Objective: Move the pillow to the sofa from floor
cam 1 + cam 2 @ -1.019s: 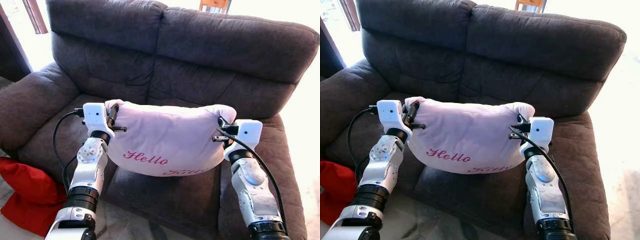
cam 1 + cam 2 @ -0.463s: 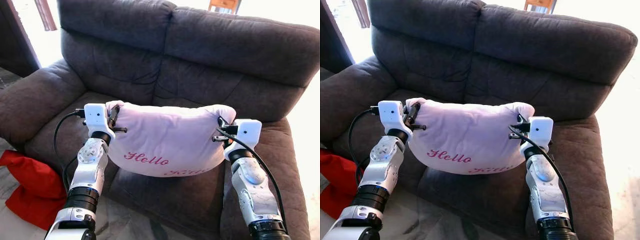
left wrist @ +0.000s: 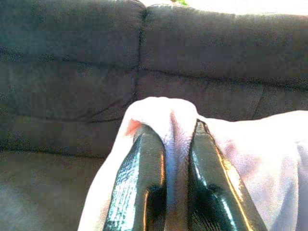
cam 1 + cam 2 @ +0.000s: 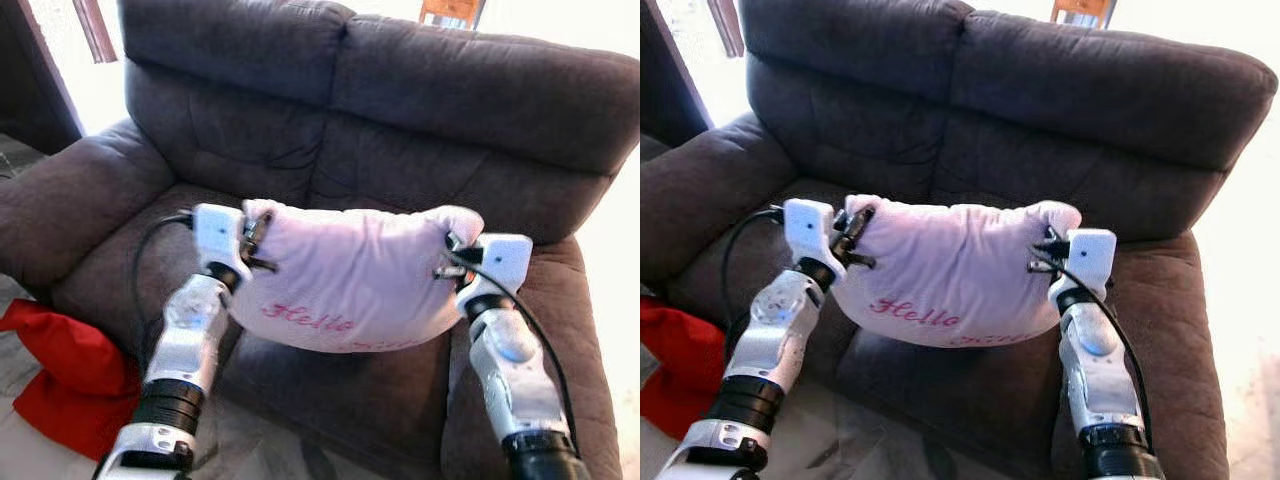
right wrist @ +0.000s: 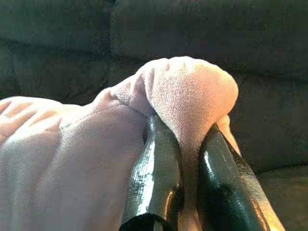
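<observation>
Left eye view shows the pillow [image 4: 350, 285] hanging above the sofa [image 4: 420, 110] seat, each top corner pinched by the left end effector [image 4: 255, 238] and right end effector [image 4: 452, 258]; lower both evenly, releasing together.

Both silver arms reach forward, raised; left gripper [image 4: 252, 232] and right gripper [image 4: 452, 254] each pinch tight, level.
</observation>
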You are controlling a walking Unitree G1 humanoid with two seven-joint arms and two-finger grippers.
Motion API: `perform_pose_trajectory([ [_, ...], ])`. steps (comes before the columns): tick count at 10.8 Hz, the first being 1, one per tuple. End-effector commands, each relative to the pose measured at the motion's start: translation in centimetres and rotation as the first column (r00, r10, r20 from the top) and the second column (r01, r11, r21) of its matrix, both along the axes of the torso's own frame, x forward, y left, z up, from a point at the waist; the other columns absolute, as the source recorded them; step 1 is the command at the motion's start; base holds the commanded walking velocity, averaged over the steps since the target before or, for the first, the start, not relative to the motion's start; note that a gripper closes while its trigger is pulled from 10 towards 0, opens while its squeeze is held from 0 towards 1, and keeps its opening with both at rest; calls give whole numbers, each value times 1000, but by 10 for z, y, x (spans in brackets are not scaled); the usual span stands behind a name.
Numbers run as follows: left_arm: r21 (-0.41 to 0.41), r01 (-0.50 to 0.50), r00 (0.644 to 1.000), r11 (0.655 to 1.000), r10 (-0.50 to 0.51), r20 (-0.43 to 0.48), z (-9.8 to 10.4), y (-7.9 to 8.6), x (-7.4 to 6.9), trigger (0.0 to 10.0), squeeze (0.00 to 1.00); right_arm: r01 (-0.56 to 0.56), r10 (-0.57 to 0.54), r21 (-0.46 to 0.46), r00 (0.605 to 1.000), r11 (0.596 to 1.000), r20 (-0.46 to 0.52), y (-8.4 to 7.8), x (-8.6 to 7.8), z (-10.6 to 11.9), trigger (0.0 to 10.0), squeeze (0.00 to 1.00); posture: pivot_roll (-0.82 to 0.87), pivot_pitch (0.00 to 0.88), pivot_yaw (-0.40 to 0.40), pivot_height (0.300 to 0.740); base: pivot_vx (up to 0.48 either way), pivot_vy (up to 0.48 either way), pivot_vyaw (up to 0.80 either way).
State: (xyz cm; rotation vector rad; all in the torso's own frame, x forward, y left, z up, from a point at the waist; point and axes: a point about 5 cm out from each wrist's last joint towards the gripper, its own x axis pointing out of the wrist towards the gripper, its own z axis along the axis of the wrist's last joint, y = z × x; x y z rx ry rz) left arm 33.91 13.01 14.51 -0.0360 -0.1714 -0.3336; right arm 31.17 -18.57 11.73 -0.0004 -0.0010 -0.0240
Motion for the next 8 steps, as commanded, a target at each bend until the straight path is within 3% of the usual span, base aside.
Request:
perform_pose_trajectory([
  [1, 32, 40, 999, 999, -41, 28, 7, -11, 1, 10000, 0, -35, 36, -11, 997, 999, 68, 8, 5, 15, 10000, 0, 12, 0, -70, 740, 0, 0, 0],
  [4, 18, 15, 999, 1000, -16, 41, 11, -4, 1, 10000, 0, -31, 31, -7, 998, 999, 58, 8, 3, 11, 10000, 0, 16, 0, -67, 740, 0, 0, 0],
  [7, 13, 9, 999, 1000, -9, 50, 12, -4, 1, 10000, 0, -32, 35, -36, 997, 999, 75, 8, 5, 15, 10000, 0, 15, 0, -68, 740, 0, -329, 0],
  [8, 12, 6, 999, 1000, -6, 53, 13, -3, 1, 10000, 0, -37, 40, -41, 996, 998, 74, 9, 4, 14, 10000, 0, 15, 0, -68, 740, 0, -337, 800],
])
